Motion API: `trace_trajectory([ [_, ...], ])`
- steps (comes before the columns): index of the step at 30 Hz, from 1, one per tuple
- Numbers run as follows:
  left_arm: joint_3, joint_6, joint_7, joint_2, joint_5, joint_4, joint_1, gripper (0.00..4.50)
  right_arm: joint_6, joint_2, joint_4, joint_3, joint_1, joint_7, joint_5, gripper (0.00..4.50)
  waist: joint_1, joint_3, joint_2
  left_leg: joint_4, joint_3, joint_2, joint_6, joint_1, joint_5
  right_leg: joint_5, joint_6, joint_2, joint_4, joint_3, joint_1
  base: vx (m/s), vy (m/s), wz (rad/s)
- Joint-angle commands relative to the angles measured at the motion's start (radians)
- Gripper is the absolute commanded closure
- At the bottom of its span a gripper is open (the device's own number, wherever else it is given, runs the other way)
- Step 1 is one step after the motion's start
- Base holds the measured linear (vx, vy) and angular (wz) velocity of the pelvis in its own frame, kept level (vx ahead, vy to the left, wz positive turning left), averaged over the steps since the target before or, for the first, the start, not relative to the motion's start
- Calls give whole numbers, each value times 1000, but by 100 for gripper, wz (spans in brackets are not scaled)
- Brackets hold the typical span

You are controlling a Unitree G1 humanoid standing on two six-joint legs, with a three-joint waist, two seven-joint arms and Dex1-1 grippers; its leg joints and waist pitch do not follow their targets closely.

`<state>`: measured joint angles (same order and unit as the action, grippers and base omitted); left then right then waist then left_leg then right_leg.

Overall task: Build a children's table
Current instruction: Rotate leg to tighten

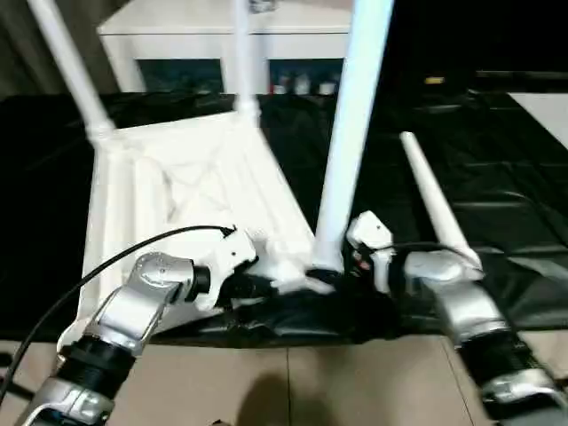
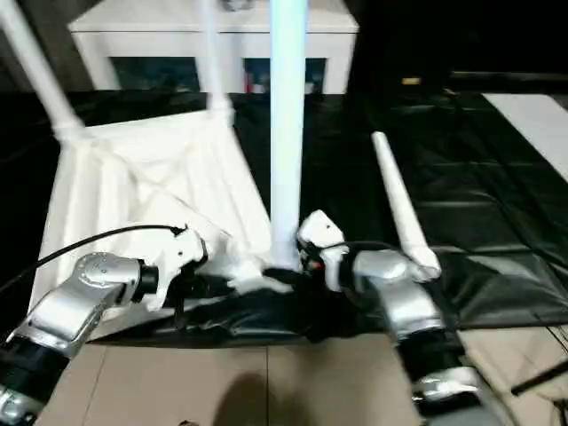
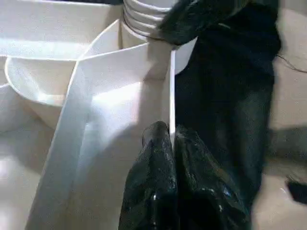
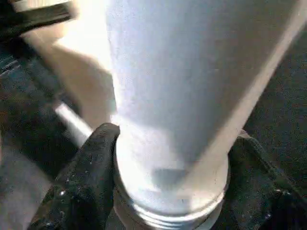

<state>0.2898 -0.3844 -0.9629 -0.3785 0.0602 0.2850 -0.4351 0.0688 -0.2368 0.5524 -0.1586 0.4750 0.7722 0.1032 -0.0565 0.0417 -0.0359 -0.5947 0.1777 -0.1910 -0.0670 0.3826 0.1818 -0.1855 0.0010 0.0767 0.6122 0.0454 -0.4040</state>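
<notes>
Left gripper pinches white ribbed plastic tabletop rim; right gripper clasps long white tapered leg base, prob. seated in corner socket — keep leg vertical & twist.

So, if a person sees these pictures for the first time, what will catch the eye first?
Most striking is the upside-down white table top on the black-covered table, with legs rising from its far corners. At its near corner stands a third leg, upright, with the right end effector around its base. The left end effector pinches the top's near rim, and a fourth leg lies loose on the black cover to the right.
</notes>
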Motion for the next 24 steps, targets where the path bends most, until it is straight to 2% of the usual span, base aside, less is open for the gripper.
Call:
trace_trajectory([
  [1, 2, -16, 104, 61, -22, 50, -35, 450, 41, 65, 45, 48, 38, -217, -21, 180, 3, -58, -1, 77, -12, -30, 8, -17, 237, -199, -234, 54, -72, -33, 47, 0, 0, 0],
  [2, -3, -22, 138, 79, -29, 68, -45, 450, 58, 84, 53, 57, 43, -262, -22, 180, 6, -56, 0, 79, -12, -31, -3, -21, 252, -223, -225, 55, -78, -34, 42, 0, 0, 0],
  [4, -10, -33, 179, 102, -35, 89, -59, 450, 77, 108, 67, 69, 51, -323, -26, 180, 10, -58, 1, 79, -13, -27, -9, -18, 257, -245, -214, 55, -78, -33, 46, 0, 0, 0],
  [6, -37, -68, 303, 172, -47, 145, -97, 450, 99, 169, 116, 95, 77, -487, -45, 180, 11, -56, 0, 77, -10, -28, -6, -20, 266, -255, -208, 56, -82, -37, 39, 0, 0, 0],
  [8, -60, -82, 396, 222, -59, 190, -124, 450, 112, 213, 156, 115, 98, -605, -59, 180, 15, -55, -2, 78, -10, -25, -18, -21, 267, -272, -205, 55, -84, -36, 38, 0, 0, 0],
  [9, -74, -82, 456, 249, -69, 219, -140, 450, 120, 238, 177, 130, 111, -656, -56, 180, 13, -56, -2, 77, -11, -26, -22, -25, 277, -287, -198, 55, -88, -36, 35, 0, 0, 0],
  [10, -89, -62, 534, 288, -82, 266, -163, 450, 118, 275, 214, 141, 135, -737, -62, 180, 15, -58, 3, 77, -12, -25, -19, -22, 263, -267, -194, 55, -87, -36, 39, 0, 0, 0],
  [11, -96, -47, 577, 308, -89, 292, -177, 450, 104, 295, 235, 137, 150, -762, -70, 180, 11, -61, 0, 76, -11, -24, -18, -23, 254, -246, -190, 53, -85, -35, 37, 0, 0, 0],
  [12, -96, -39, 593, 317, -93, 304, -183, 450, 94, 304, 243, 131, 158, -766, -76, 180, 10, -61, 4, 73, -9, -22, -6, -22, 246, -221, -191, 53, -85, -36, 38, 0, 0, 0],
  [13, -96, -34, 600, 321, -96, 311, -187, 450, 89, 309, 248, 127, 163, -767, -79, 180, 7, -61, 3, 74, -10, -23, 0, -20, 240, -216, -189, 55, -84, -36, 40, 0, 0, 0],
  [15, -92, -16, 612, 335, -98, 326, -198, 450, 67, 325, 249, 113, 176, -744, -84, 124, 4, -65, 5, 71, -10, -21, 19, -14, 207, -185, -185, 56, -80, -35, 46, 0, 0, 0],
  [16, -91, -14, 611, 335, -98, 327, -199, 450, 64, 327, 248, 112, 177, -740, -83, 124, 0, -65, 3, 70, -9, -22, 31, -12, 187, -165, -186, 57, -79, -35, 46, 0, 0, 0],
  [17, -86, -4, 589, 335, -96, 322, -200, 450, 47, 330, 242, 116, 183, -718, -77, 110, 0, -65, 6, 69, -8, -21, 40, -11, 182, -164, -186, 56, -80, -34, 46, 0, 0, 0],
  [18, -83, -4, 567, 329, -93, 312, -196, 450, 38, 326, 238, 120, 186, -709, -76, 101, 0, -65, 3, 70, -8, -21, 45, -9, 192, -176, -184, 58, -80, -34, 46, 0, 0, 0],
  [21, -70, 1, 518, 311, -89, 291, -183, 450, 26, 310, 240, 127, 191, -700, -78, 89, 15, -63, 5, 78, -16, -21, 42, 5, 191, -208, -171, 58, -78, -26, 57, 0, 0, 0],
  [22, -61, 8, 489, 299, -88, 281, -174, 450, 19, 298, 243, 129, 194, -697, -81, 68, 18, -64, 2, 77, -16, -22, 38, -3, 209, -231, -171, 58, -83, -27, 50, 0, 0, 0],
  [23, -53, 3, 459, 283, -85, 266, -161, 450, 10, 278, 246, 128, 195, -686, -86, 59, 17, -65, 5, 73, -13, -24, 38, -10, 209, -216, -182, 59, -83, -31, 46, 0, 0, 0],
  [24, -43, 10, 407, 259, -76, 244, -141, 450, 5, 242, 246, 116, 193, -656, -101, 53, 15, -66, 5, 71, -13, -25, 44, -9, 184, -173, -197, 59, -77, -31, 48, 0, 0, 0],
])
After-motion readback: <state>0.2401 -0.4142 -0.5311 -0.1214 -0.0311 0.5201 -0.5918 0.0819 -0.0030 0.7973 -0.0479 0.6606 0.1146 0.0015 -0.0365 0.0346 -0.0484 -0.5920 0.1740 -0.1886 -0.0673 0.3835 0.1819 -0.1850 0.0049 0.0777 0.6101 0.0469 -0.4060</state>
